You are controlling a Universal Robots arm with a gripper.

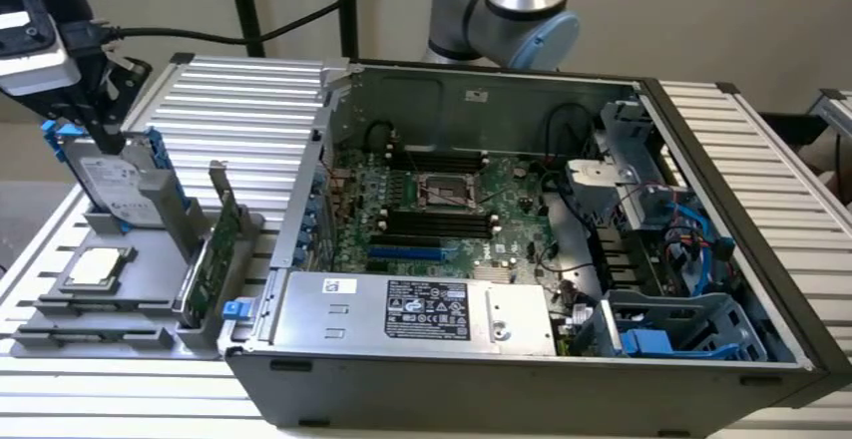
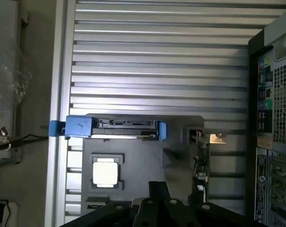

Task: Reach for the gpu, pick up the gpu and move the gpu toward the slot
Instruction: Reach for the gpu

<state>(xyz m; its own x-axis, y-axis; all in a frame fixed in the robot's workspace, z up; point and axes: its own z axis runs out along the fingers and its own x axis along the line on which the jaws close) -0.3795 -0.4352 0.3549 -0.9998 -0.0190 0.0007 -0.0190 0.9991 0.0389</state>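
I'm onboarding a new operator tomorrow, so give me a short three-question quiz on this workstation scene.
1. True or false: the gpu stands on edge in the grey holder, outside the computer case.
2. In the exterior view, the claw hangs closest to: A) the hard drive with blue rails; B) the gpu; C) the processor chip.
3. Which part lies flat in the holder?

Key: 1 true; 2 A; 3 the processor chip.
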